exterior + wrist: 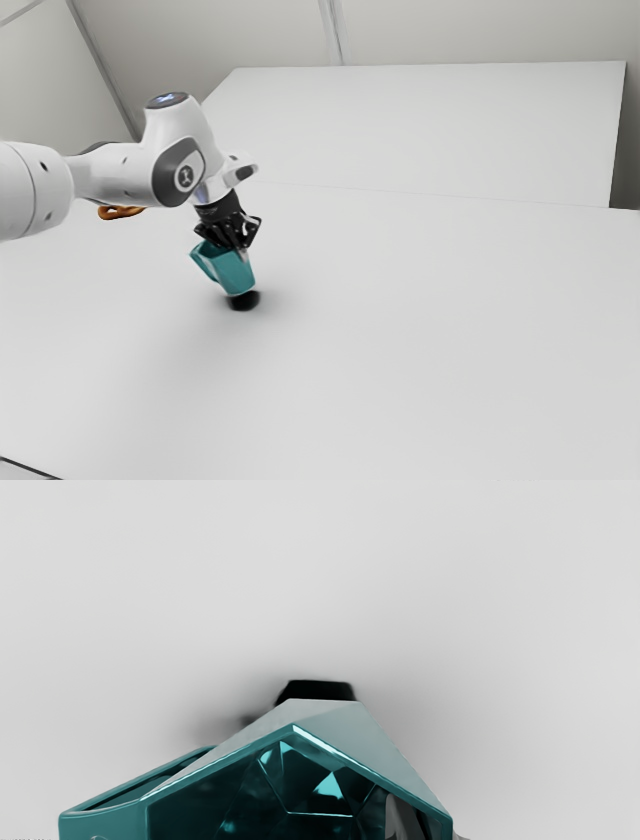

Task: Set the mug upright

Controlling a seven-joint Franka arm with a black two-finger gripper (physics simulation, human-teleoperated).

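My black two-finger gripper (241, 250) points down at the open top of a teal mug (232, 273), clamped on the mug's wall. In the wrist view, one grey finger (396, 817) reaches down inside the mug, against the wall, and a small piece of the other shows just outside that same wall.

The mug has an angular, many-sided rim (220, 765), with glossy dark teal facets inside and a paler outer side. It is tilted rather than fully upright: its mouth faces up toward my gripper, and its base slants down toward the exterior view's right. Its handle (203, 259) sticks out on the exterior view's left.

Right below the base is a black patch (243, 301) with a soft grey shadow around it on the white table (400, 330). I cannot tell whether the base touches the table.

Farther out, my white arm (110, 178) comes in from the exterior view's left. Partly hidden behind it lies a small orange-brown looped object (122, 212). At the back stands a large pale panel (430, 125), in front of a light grey wall (480, 30)
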